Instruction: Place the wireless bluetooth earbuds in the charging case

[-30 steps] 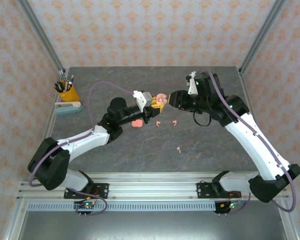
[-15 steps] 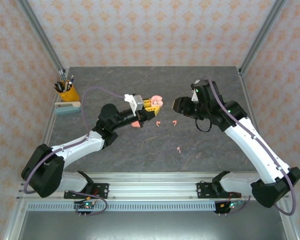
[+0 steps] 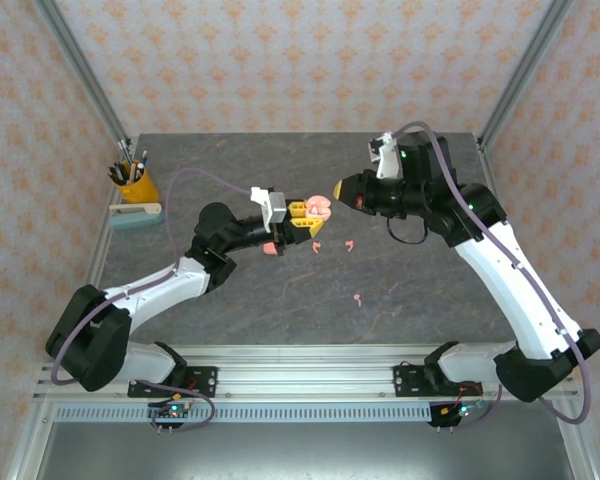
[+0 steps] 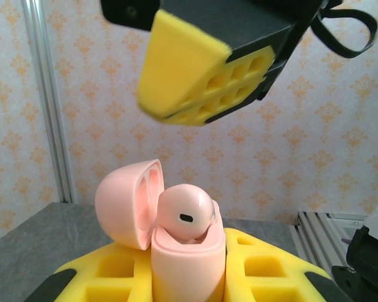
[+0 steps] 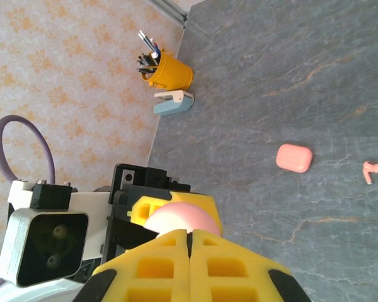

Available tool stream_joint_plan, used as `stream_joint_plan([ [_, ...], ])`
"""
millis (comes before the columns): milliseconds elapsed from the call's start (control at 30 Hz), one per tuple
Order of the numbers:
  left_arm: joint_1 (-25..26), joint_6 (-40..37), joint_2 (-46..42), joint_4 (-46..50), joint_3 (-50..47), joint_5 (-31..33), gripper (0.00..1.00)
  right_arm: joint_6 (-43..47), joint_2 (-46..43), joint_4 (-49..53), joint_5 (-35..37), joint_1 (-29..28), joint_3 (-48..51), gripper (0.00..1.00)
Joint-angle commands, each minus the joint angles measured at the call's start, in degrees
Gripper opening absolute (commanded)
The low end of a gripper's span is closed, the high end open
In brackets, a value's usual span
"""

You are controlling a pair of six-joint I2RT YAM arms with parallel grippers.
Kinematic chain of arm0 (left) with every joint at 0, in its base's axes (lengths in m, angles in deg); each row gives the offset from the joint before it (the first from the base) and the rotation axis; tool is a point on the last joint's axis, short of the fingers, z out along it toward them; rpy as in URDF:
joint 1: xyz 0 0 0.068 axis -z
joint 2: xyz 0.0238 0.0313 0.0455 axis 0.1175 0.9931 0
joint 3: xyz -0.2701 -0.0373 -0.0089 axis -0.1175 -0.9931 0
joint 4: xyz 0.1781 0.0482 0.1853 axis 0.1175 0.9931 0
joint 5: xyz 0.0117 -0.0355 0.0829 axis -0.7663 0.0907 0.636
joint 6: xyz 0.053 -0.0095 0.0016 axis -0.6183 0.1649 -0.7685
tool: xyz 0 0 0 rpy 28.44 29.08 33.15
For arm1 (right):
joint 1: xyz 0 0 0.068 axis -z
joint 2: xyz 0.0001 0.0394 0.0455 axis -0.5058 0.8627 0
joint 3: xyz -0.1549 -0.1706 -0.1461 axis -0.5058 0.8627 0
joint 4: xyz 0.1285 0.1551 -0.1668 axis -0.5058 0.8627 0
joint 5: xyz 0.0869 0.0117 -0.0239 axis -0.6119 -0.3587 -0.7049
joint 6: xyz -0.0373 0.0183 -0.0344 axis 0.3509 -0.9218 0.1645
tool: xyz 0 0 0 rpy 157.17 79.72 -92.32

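My left gripper (image 3: 305, 210) is shut on an open pink charging case (image 4: 189, 255), held upright with its lid (image 4: 125, 202) swung back. One pale-pink earbud (image 4: 185, 214) sits in the case's mouth. My right gripper (image 3: 342, 187) is shut with nothing between its fingers and hangs just above the case, its yellow fingers (image 4: 186, 72) showing in the left wrist view. In the right wrist view the shut fingertips (image 5: 189, 238) partly cover the case lid (image 5: 176, 217). Three loose earbuds lie on the table (image 3: 317, 246) (image 3: 349, 244) (image 3: 359, 297).
A second pink case (image 3: 275, 247), closed, lies on the grey table (image 3: 420, 290) under the left gripper; it is also in the right wrist view (image 5: 294, 157). A yellow pen cup (image 3: 133, 184) and a pale blue stapler (image 3: 135, 215) stand at the far left edge.
The right gripper pulled back to the right, then returned higher, over the open case. The left gripper shifted a little with the case still in it.
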Motion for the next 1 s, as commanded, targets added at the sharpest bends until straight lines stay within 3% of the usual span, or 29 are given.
stream_joint_plan([
  [0,-0.65,-1.96,0.6,0.1,2.48,-2.31,0.0,-0.76,1.17,-1.17,-3.54,0.19,-1.38,0.01],
  [967,-0.91,-2.26,3.63,0.45,5.59,-2.27,0.0,-0.93,3.95,-3.35,-6.86,-0.79,2.65,0.0],
])
